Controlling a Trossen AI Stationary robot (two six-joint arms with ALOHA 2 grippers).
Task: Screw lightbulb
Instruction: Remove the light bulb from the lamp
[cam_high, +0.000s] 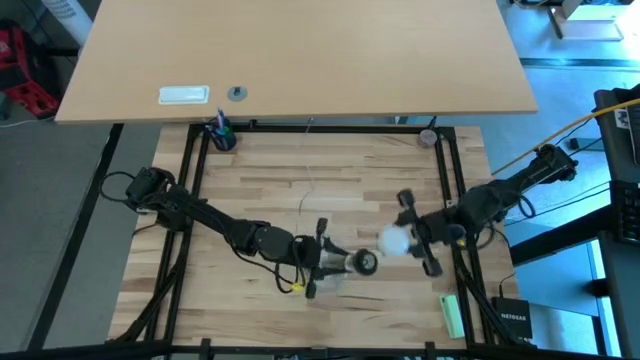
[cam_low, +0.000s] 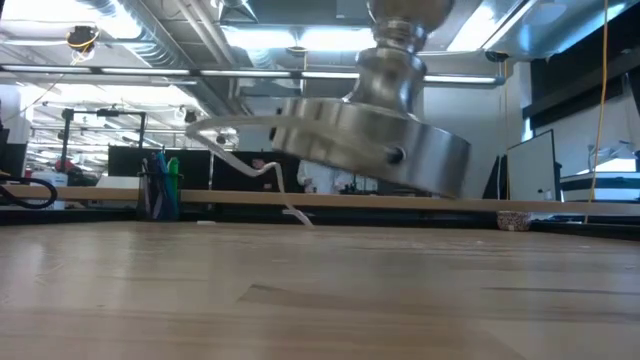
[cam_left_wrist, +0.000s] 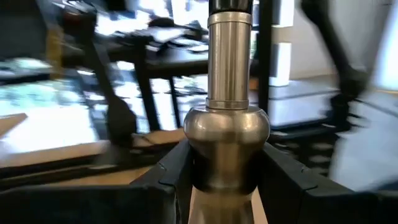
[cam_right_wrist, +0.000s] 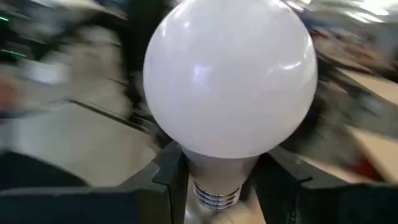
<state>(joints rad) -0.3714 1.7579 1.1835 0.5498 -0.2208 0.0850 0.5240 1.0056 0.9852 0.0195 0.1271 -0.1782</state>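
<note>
The silver stand (cam_high: 352, 264) sits near the table's front middle. Its round base (cam_low: 370, 140) shows tilted and clear of the table in the low view. My left gripper (cam_high: 322, 262) is shut on the stand and reaches in from the table's left. The white lightbulb (cam_high: 393, 240) is just right of the stand's dark socket top (cam_high: 364, 262). My right gripper (cam_high: 412, 240) is shut on the bulb and reaches in from the right. The bulb's frosted globe (cam_right_wrist: 230, 74) fills the right wrist view, with the screw base (cam_right_wrist: 215, 195) below it. My left gripper pinches the stand's rounded bulge (cam_left_wrist: 227, 149) on the stem, between its two fingers (cam_left_wrist: 177, 171). The fingers come level from the table's left and lie across the stem. The stand is lifted clear of the table and tilted. My right gripper pinches the bulb's tapering neck (cam_right_wrist: 217, 167), between globe and screw base, with its two fingers (cam_right_wrist: 169, 171). The fingers come from the table's right. The globe points up.
A white cord (cam_high: 305, 205) runs from the stand toward the table's far edge. A cup of pens (cam_high: 221, 133) stands at the far left corner, a small dish (cam_high: 428, 137) at the far right. A green object (cam_high: 452, 313) lies at the front right.
</note>
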